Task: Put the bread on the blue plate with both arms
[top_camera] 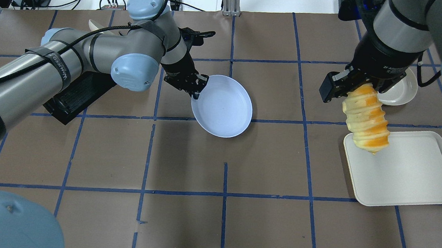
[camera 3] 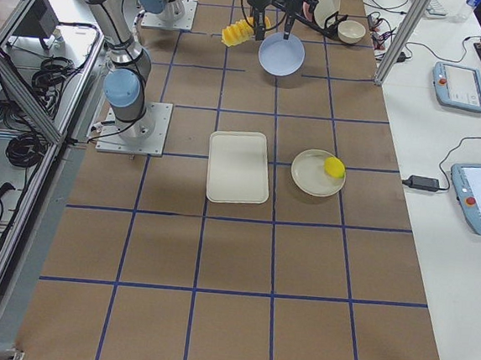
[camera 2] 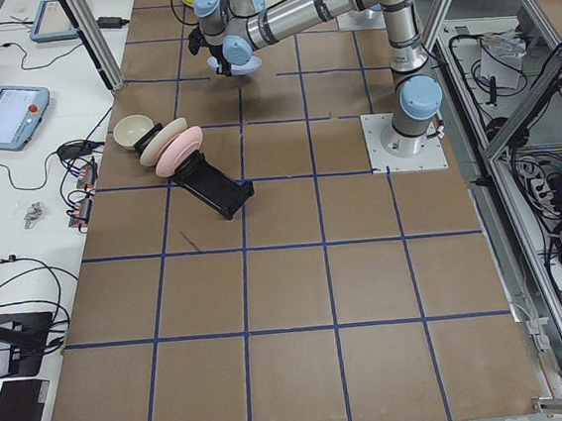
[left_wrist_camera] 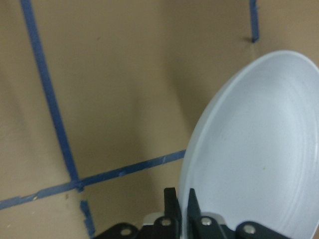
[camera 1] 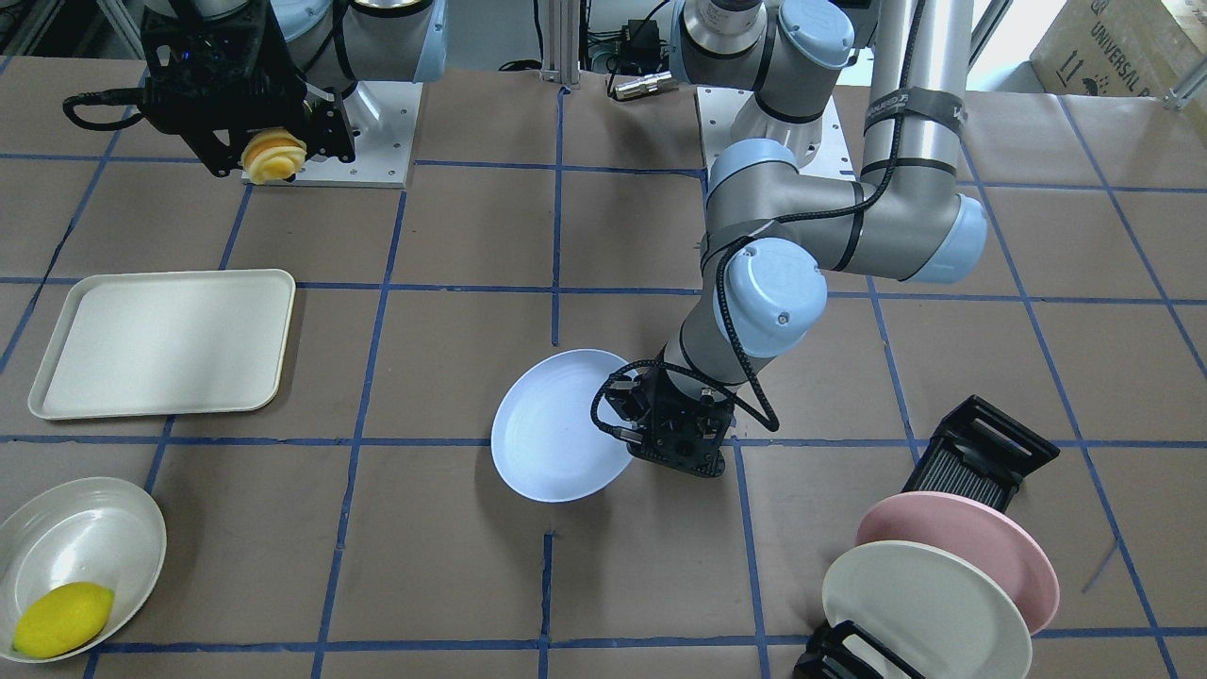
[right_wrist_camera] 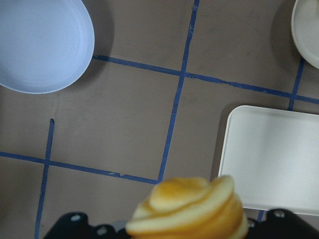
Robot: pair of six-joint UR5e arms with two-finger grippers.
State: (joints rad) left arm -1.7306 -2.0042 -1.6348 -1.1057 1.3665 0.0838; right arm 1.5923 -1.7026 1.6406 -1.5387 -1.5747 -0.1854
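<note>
The blue plate (top_camera: 224, 106) is over the middle of the table, tilted and held a little above it. My left gripper (top_camera: 197, 91) is shut on its rim at the robot's left side. The rim sits between the fingers in the left wrist view (left_wrist_camera: 187, 219). The plate (camera 1: 556, 424) and left gripper (camera 1: 651, 443) also show in the front view. My right gripper (top_camera: 361, 91) is shut on the top end of the striped bread (top_camera: 367, 120). The bread hangs high above the near corner of the cream tray (top_camera: 408, 176) and fills the bottom of the right wrist view (right_wrist_camera: 192, 209).
A white bowl (camera 1: 85, 538) with a yellow lemon (camera 1: 61, 618) stands beside the tray (camera 1: 160, 344). A black rack (camera 1: 981, 453) with a pink plate (camera 1: 971, 547) and a cream plate (camera 1: 919, 604) stands on the robot's left.
</note>
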